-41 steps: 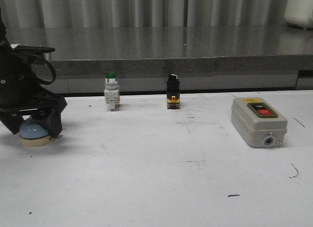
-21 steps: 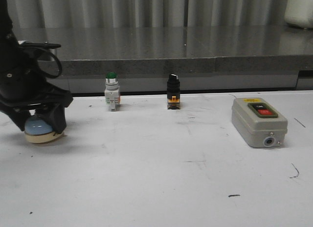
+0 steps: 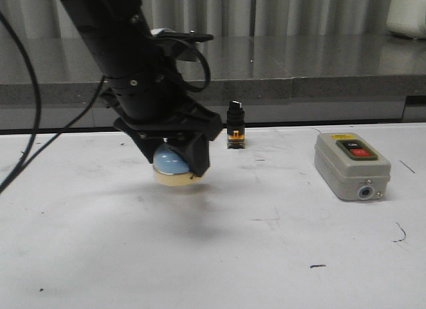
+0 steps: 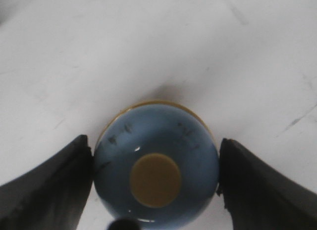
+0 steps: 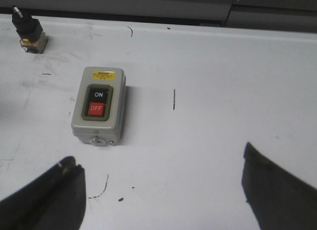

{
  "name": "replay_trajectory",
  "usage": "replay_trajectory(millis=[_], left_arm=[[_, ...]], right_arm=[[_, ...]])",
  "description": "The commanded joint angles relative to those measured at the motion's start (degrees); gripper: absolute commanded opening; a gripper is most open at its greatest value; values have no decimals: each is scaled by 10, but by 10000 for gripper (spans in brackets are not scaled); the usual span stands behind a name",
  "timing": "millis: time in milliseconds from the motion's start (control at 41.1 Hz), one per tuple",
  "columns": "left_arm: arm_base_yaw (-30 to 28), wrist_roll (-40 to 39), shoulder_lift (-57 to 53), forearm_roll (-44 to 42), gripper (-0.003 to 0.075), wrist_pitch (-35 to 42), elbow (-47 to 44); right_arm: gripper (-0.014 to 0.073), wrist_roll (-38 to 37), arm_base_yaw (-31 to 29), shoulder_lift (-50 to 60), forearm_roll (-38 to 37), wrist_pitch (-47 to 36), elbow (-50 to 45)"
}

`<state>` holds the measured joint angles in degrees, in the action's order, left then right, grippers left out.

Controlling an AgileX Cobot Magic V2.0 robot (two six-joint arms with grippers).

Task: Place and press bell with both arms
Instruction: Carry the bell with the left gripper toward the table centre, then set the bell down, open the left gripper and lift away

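The light-blue dome bell [image 3: 172,165] with its cream base is held in my left gripper [image 3: 174,164], a little above the white table, left of centre. In the left wrist view the bell [image 4: 156,165] fills the gap between the two black fingers [image 4: 54,185], which press its sides; its cream knob faces the camera. My right gripper [image 5: 161,185] is open and empty over bare table, near the grey switch box [image 5: 98,106]. The right arm does not show in the front view.
The grey on/off switch box [image 3: 351,164] sits at the right. A black selector switch [image 3: 235,125] stands at the back centre, also in the right wrist view [image 5: 27,29]. The green-capped push button is hidden behind the left arm. A dark ledge runs behind the table.
My left gripper has lifted the bell off the table at the far left and carried it rightwards toward the middle. The left arm now hides the green push button.
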<state>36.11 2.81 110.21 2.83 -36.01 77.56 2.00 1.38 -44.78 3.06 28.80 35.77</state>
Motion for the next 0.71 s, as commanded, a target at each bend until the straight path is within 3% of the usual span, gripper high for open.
replay_trajectory(millis=[0, 243, 462, 681], left_arm=[[16, -1, -9, -4, 379, 12, 30], [20, -1, 23, -5, 388, 9, 48], [20, -1, 24, -5, 540, 6, 48], [20, -11, 24, -3, 541, -2, 56]], right_arm=[[653, 7, 0, -1, -6, -36, 21], [653, 7, 0, -1, -6, -36, 21], [653, 7, 0, -1, -6, -36, 21], [653, 7, 0, -1, -6, -36, 21]])
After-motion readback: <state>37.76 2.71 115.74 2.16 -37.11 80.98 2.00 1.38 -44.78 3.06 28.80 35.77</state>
